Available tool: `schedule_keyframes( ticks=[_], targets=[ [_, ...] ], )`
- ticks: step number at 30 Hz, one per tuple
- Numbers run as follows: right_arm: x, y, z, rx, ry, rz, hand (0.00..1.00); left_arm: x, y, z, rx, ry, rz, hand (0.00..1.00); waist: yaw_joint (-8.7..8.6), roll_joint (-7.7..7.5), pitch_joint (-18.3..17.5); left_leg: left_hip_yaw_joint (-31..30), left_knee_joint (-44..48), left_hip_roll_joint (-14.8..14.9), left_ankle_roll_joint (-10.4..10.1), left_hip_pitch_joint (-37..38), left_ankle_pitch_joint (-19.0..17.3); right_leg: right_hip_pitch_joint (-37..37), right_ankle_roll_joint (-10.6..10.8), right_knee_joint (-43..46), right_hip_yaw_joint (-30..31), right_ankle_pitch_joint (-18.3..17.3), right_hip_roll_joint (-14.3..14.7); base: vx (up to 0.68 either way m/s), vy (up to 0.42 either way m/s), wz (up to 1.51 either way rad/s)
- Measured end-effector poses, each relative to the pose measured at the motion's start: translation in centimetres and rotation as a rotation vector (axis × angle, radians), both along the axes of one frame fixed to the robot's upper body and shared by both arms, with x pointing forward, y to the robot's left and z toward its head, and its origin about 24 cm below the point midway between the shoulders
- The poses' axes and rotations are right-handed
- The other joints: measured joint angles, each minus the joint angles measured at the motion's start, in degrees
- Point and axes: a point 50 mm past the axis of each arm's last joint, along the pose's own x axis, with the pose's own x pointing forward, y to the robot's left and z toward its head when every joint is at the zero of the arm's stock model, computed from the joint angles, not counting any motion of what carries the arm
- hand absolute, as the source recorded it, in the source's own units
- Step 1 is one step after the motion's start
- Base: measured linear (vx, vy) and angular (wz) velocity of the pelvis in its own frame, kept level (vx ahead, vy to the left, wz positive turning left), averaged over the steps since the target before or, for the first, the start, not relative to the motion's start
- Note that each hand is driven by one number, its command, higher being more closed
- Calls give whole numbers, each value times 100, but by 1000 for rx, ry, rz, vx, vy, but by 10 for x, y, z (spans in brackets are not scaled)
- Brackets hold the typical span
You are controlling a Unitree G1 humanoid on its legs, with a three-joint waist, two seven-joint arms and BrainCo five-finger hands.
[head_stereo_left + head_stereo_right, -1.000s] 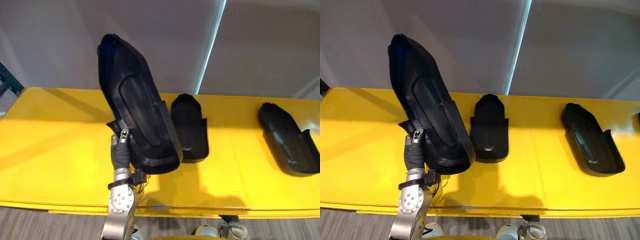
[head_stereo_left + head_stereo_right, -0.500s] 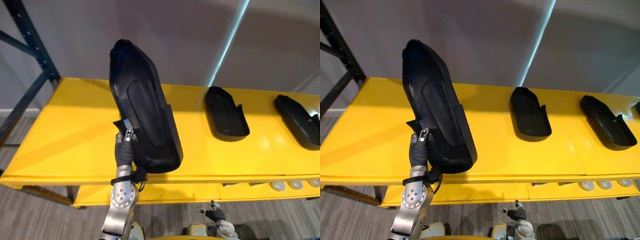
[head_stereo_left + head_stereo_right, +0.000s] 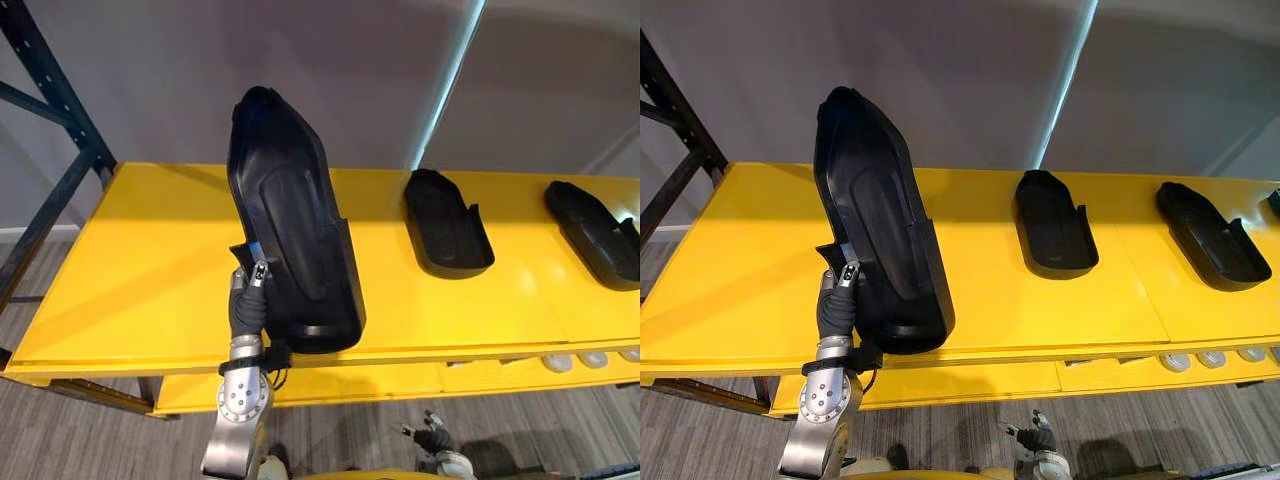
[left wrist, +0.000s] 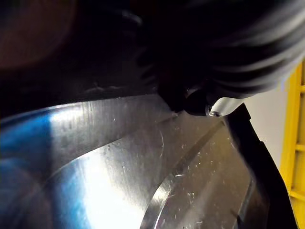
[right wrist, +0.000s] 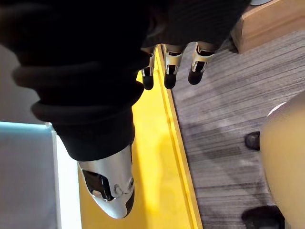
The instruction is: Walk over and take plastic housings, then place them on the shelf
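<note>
L hand (image 3: 248,298) clamps housing (image 3: 290,230) upright over shelf (image 3: 150,270) front edge, prob. ready to lay it down; R hand (image 5: 172,58) slack, fingers loose, empty.

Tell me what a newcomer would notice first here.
A big black housing stands nearly upright at the front of the yellow shelf, gripped at its lower edge by the left hand. Farther right, two more lie flat on the shelf: a middle housing and a right housing.
</note>
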Motion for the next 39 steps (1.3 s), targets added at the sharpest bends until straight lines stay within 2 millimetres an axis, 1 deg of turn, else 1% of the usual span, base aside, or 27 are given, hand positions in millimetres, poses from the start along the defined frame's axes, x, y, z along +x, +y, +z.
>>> schedule_keyframes(
  ticks=[3, 6, 7, 9, 11, 12, 14, 15, 16, 18, 25, 27, 30, 32, 33, 35, 39],
  targets=[
    [-4, -2, -1, 0, 10, -11, 0, 1, 2, -2, 46, 16, 1, 100, -1, 49, -74, 54, -82, 0, 10, 81, 8, 31, 6, -49, 33, 106, 2, 24, 61, -12],
    [-9, -3, -2, -1, 23, -11, 0, 4, 9, -9, 99, 56, 31, 100, -12, 109, -139, 144, -241, -19, 18, 222, 48, 68, 25, -79, 161, 170, 1, -31, 51, -17],
    [-12, -3, -3, -3, 30, -3, 0, 10, 15, -18, 146, 100, 56, 100, 5, 153, -192, 226, -518, -46, 27, 370, 229, 76, 15, -127, 180, 260, 5, -50, 26, -15],
    [-11, -5, -3, -1, 27, 3, 0, 14, 20, -24, 166, 132, 70, 100, -15, 188, -212, 248, -772, -70, 29, 493, 371, 73, 27, -143, 188, 307, 22, -72, 11, -13],
    [-11, -5, -2, 0, 25, 11, 0, 23, 36, -31, 250, 185, 122, 100, -32, 195, -229, 287, -1344, -156, 20, 703, 716, 61, 25, -234, 253, 310, 27, -120, -7, -12],
    [-11, -5, -2, -1, 26, 14, 0, 24, 39, -32, 260, 195, 134, 100, -33, 202, -233, 287, -1469, -172, 20, 743, 796, 42, 25, -253, 274, 309, 34, -118, -24, -11],
    [-13, -7, -3, -9, 32, 23, 0, 29, 49, -35, 312, 224, 180, 100, -42, 241, -230, 296, -1595, -185, -1, 726, 867, -22, 13, -325, 311, 311, 41, -189, -21, -10],
    [-13, -9, -3, -12, 32, 22, 0, 30, 52, -38, 327, 248, 200, 100, -59, 290, -232, 295, -1596, -184, -13, 748, 880, -19, 9, -324, 311, 311, 43, -150, -6, -5],
    [-14, -10, -3, -12, 32, 20, 0, 30, 53, -39, 335, 252, 208, 100, -72, 304, -234, 295, -1597, -185, -19, 757, 879, -15, 9, -321, 312, 308, 45, -121, 5, 2],
    [-14, -11, -3, -13, 34, 23, 0, 29, 60, -41, 360, 267, 250, 100, -140, 356, -255, 283, -1598, -194, -38, 752, 891, -9, 26, -346, 310, 290, 44, -91, 16, 3],
    [-15, -11, -3, -12, 42, 27, 0, 35, 78, -55, 375, 368, 339, 100, -154, 312, -263, 292, -1598, -236, -35, 650, 887, -25, 65, -528, 350, 326, 21, -13, 33, -1],
    [-15, -10, -4, -9, 51, 29, 0, 40, 81, -53, 372, 374, 361, 100, -153, 259, -295, 291, -1597, -282, 8, 644, 855, -26, 91, -533, 394, 350, -7, 77, 35, 1],
    [-15, -10, -4, -9, 55, 32, 0, 48, 82, -51, 379, 371, 362, 100, -150, 248, -302, 298, -1596, -315, 57, 628, 822, -27, 84, -571, 433, 421, -9, 90, 18, -3],
    [-14, -10, -4, -11, 56, 38, 0, 56, 87, -45, 392, 356, 373, 100, -152, 243, -302, 348, -1595, -326, 93, 593, 839, -34, 76, -648, 474, 465, -3, 97, 5, -12],
    [-14, -10, -4, -11, 56, 39, 0, 58, 88, -44, 392, 354, 376, 0, -159, 243, -301, 357, -1595, -328, 94, 586, 839, -31, 75, -658, 479, 469, -2, 97, -5, -10],
    [-11, -10, -4, -11, 50, 41, 0, 65, 90, -43, 421, 364, 381, 0, -167, 241, -299, 383, -1594, -319, 95, 585, 839, -21, 71, -665, 500, 474, 12, 99, -19, -6],
    [-7, -9, -3, -10, 39, 46, 0, 70, 93, -48, 441, 404, 388, 0, -176, 248, -287, 429, -1595, -301, 93, 594, 840, -24, 50, -687, 581, 487, 60, 33, -24, -8]
  ],
)
